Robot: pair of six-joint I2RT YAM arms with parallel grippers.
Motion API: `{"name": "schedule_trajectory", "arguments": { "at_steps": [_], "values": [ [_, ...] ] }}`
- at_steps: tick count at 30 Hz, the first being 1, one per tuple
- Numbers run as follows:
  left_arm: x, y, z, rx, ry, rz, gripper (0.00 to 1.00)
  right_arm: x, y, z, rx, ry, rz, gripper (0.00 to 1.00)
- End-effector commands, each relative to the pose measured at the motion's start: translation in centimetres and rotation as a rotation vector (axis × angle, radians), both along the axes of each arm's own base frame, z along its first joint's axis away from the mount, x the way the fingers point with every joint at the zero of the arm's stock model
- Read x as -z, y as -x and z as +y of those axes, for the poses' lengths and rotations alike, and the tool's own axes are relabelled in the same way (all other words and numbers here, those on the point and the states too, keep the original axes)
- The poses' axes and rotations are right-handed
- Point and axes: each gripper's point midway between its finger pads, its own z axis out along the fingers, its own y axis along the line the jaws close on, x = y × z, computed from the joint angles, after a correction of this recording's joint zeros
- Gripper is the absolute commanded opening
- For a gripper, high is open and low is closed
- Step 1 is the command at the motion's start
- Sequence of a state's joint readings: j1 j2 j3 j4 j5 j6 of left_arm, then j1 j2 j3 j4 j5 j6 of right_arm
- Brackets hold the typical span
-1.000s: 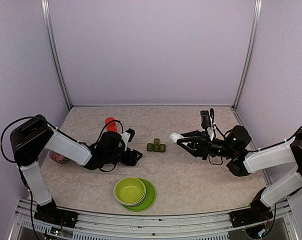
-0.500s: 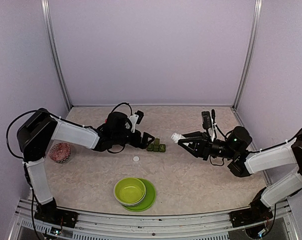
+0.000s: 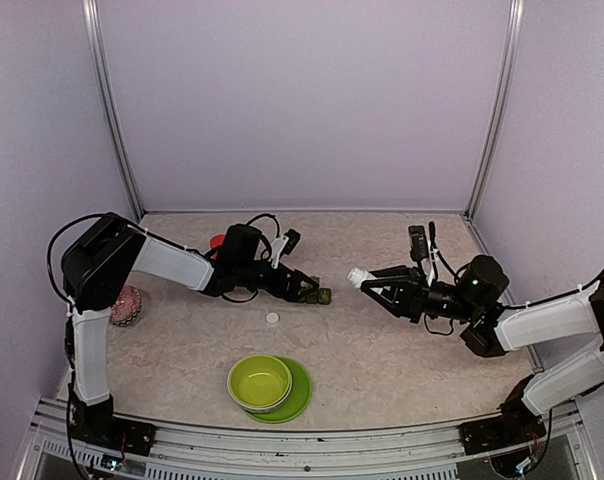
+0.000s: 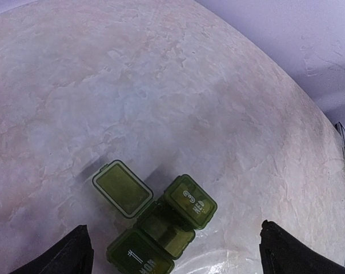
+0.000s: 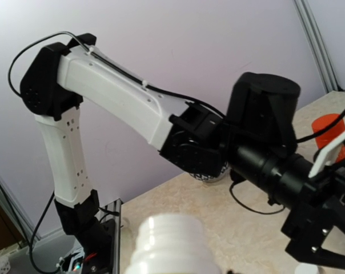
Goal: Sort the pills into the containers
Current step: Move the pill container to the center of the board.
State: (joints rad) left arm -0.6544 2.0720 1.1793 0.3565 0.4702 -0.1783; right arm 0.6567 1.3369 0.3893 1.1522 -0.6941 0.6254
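Left arm has swung across from over by the orange-red bottle (image 3: 216, 241) in the last second. The left tool (image 3: 302, 288) is now parked right at the containers (image 4: 161, 225), roughly mid tabletop (image 3: 402, 350). A little white disc (image 3: 272, 318) that I couldn't see a second ago now lies just in front of the box, not touching it. The right arm has barely budged.

The containers are one dark green strip of three square compartments joined in a row. From the left wrist cam, the middle compartment is open with its lid swung out to one side. Both end lids are down, and one has a "1" printed on it. It's too dark to tell what's in the open one.

The left tool's fingers (image 4: 72, 257) are spread wide, one on each side of the strip, gripping nothing.

The right tool (image 3: 368, 281) is pinching a small white bottle (image 3: 356, 275) and holding it up off the tabletop. The ribbed neck points toward the containers but is well short of them.

Other stuff: a lime-green bowl (image 3: 260, 380) sits on its plate (image 3: 300, 396) near the front edge, well apart from the box. A patterned round thing (image 3: 128, 305) is far left, next to the left arm.
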Motion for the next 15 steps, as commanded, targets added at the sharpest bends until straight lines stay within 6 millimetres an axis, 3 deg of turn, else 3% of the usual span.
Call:
{"name": "schedule_trajectory", "arguments": {
  "at_steps": [1,9,15],
  "values": [
    [1.0,-0.3,-0.5,0.032,0.016,0.042,0.99,-0.4,-0.2,-0.6,0.025,-0.008,-0.015,0.22],
    [2.0,-1.6,-0.3,-0.017,-0.009,0.028,0.99,-0.2,-0.4,-0.6,0.026,-0.005,-0.010,0.22],
    [2.9,-1.1,-0.9,0.011,-0.013,0.069,0.98,-0.2,-0.5,-0.8,0.031,-0.004,-0.008,0.22]
  ]
}}
